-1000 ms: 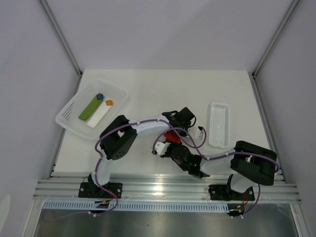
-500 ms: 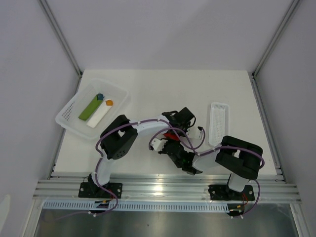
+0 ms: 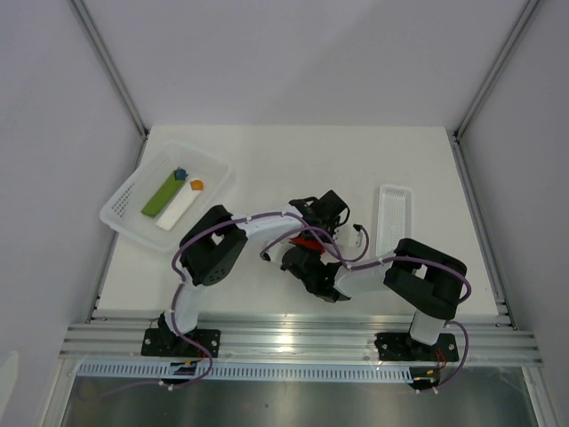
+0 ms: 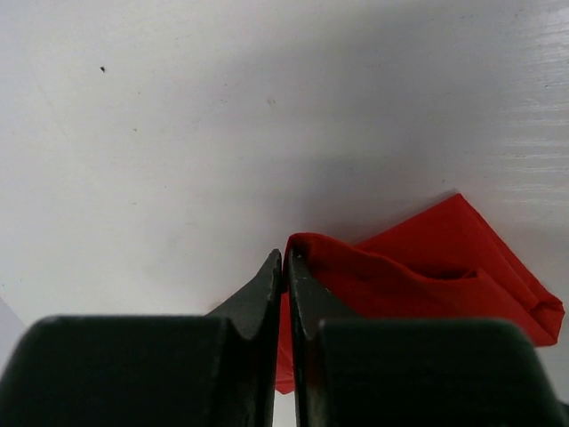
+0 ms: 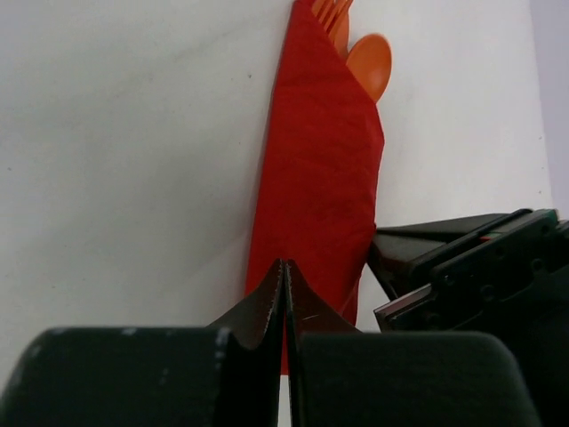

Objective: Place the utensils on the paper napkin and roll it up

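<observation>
At the middle of the table (image 3: 267,160), between the two arm tips: paper napkin (image 5: 316,160), folded lengthwise into a narrow red packet and lying flat on the white surface. Poking from its far end in the right wrist view: utensils (image 5: 369,62), an orange spoon bowl beside fork tines, with the handles hidden inside the wrap.

Left hand (image 4: 284,258): fingers pressed almost together on a raised fold at the napkin's edge, with red showing in the slit between them. Read as a pinch on the paper alone, no utensil visible in the grip. Seen from the right wrist as a dark body touching the packet's right side.

Right hand (image 5: 284,265): fingers pressed fully together, holding nothing, tips poised at the packet's near end. Contact with the paper not decidable from these views.

Handling, as judged: napkin very light, limp and thin, prone to tearing, creasing or springing open when tugged by a single layer. Utensils light, stiff and smooth, likely to slide out of the open end on any tilt.

Best taken across the whole packet near its middle, over the hidden handles, for the stiffness lent by the plastic inside. Otherwise pressed flat under closed fingertips and rolled sideways along the table.

Roll judged only partly made: wrap flat and loose rather than round, with slack layers visible in the left wrist view and yet to be tucked.
</observation>
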Motion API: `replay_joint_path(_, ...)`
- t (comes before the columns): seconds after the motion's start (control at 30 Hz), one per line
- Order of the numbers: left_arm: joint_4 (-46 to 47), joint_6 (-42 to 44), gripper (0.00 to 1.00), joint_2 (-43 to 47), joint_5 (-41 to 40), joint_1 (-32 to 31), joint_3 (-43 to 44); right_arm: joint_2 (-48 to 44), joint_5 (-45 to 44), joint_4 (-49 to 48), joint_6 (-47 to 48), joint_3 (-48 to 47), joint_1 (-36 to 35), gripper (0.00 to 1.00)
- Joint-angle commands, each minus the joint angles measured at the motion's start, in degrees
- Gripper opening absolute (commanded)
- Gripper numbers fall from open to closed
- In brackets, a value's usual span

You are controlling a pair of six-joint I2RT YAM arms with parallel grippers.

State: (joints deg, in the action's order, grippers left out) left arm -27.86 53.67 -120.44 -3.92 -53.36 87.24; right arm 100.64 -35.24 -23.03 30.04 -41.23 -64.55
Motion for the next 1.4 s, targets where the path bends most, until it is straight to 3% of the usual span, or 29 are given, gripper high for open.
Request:
replay_joint_path(0.0, -0.4, 0.9, 0.08, 0.9, 0.6, -1.6, 2.2, 2.3, 1.2, 11.5, -3.0, -3.0, 2.1, 0.00)
replay_joint_path(0.23, -0.3, 0.9, 0.12, 1.3, 0.5, -1.6, 1.9, 3.9, 4.6, 14.8, -3.1, -5.3, 2.8, 0.00)
replay_joint_path(0.4, 2.1, 0.0, 0.36, 1.7, -1.4, -1.5, 2.0, 3.4, 8.3, 17.8, -3.2, -6.0, 3.5, 0.00)
replay_joint_path(0.5, 3.3, -0.5, 0.43, 2.2, -3.1, -1.3, 2.4, 2.9, 10.8, 19.6, -3.6, -6.6, 4.1, 0.00)
replay_joint_path(0.9, 1.9, -5.1, 0.56, 3.9, -8.4, 0.9, 7.7, 3.9, 15.3, 26.5, -5.5, -9.8, 5.9, 0.00)
replay_joint_path(1.37, -3.9, -9.9, 0.57, 5.5, -12.9, 5.5, 9.5, 2.9, 18.4, 29.0, -7.0, -11.5, 7.4, 0.00)
